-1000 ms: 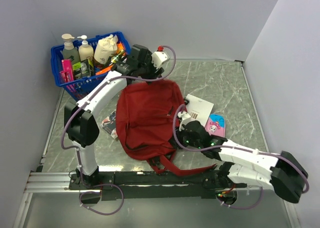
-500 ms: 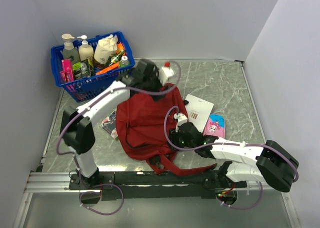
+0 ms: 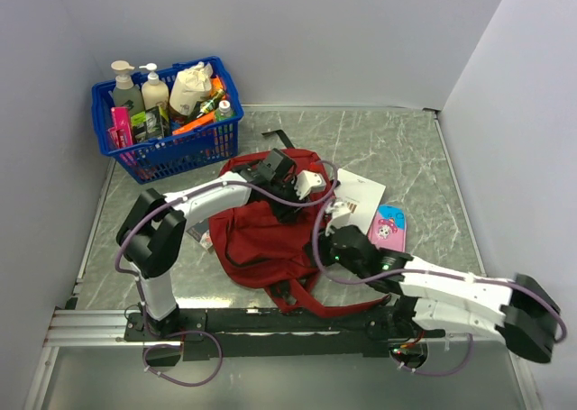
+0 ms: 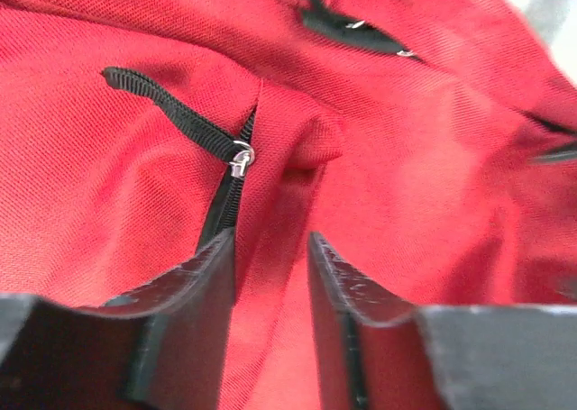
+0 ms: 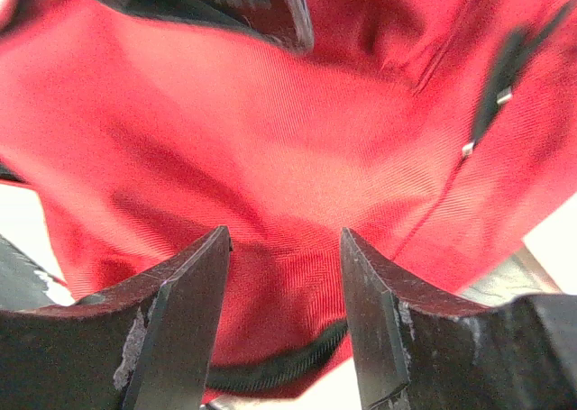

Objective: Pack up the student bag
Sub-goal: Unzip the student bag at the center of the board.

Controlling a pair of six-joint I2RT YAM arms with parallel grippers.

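Marble worktop [image 3: 397, 149], student bag [image 3: 252, 239] under left tool [image 4: 270, 243], half open just behind a zipper pull [image 4: 240, 156], right tool [image 5: 284, 239] wider open over fabric, both empty

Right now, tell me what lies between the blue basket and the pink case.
The red bag, with the left gripper down on it, as the overhead view shows.
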